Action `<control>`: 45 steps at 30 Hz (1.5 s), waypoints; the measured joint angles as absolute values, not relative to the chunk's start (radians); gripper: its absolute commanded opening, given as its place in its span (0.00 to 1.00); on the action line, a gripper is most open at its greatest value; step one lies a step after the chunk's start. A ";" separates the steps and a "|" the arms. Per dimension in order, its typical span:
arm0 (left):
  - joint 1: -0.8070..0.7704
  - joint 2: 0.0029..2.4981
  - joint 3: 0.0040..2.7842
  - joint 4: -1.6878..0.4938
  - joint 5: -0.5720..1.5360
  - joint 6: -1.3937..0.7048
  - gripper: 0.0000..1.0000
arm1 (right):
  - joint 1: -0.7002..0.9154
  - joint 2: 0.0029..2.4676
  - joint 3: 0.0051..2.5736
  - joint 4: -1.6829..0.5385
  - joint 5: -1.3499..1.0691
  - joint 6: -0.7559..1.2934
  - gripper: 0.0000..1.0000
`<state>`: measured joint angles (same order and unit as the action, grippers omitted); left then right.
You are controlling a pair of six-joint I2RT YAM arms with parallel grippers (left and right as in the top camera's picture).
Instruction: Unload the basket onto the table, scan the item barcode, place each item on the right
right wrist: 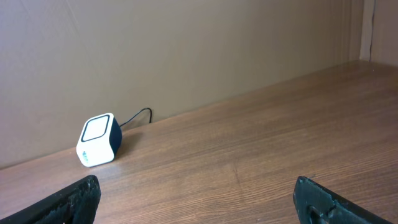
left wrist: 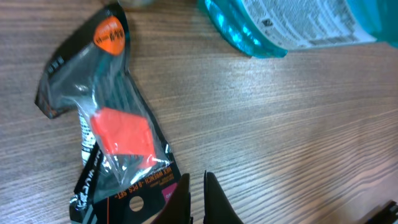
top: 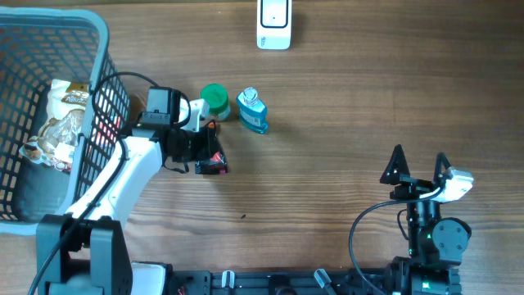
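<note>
My left gripper [left wrist: 197, 194] is fully closed. Its tips hover above the lower corner of the black-and-clear plastic packet with the orange-red insert [left wrist: 115, 140]. The packet lies flat on the wooden tabletop [left wrist: 280, 124], near the blue translucent bottle [left wrist: 292, 25]. The packet's corner touches neither finger, and no film is nipped.

The grip is my main worry. If I lift on too thin a bite, I judge the floppy packet will slip out, or swing and fold so its barcode is hidden. I see no barcode on the upward face, so it may need turning before it reaches the white box-shaped scanner [top: 273, 24], which sits well apart at the far edge. A sweep that way could also topple the bottle or the green-capped white tub [top: 214, 100].

The right gripper [top: 419, 164] stands wide open and empty, well away, so it cannot catch a drop.
</note>
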<state>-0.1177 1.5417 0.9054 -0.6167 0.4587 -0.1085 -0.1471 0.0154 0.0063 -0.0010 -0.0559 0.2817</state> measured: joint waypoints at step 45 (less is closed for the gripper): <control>0.738 1.651 1.025 -0.481 0.142 -0.473 1.00 | -0.147 0.015 0.006 -0.001 -0.056 0.282 1.00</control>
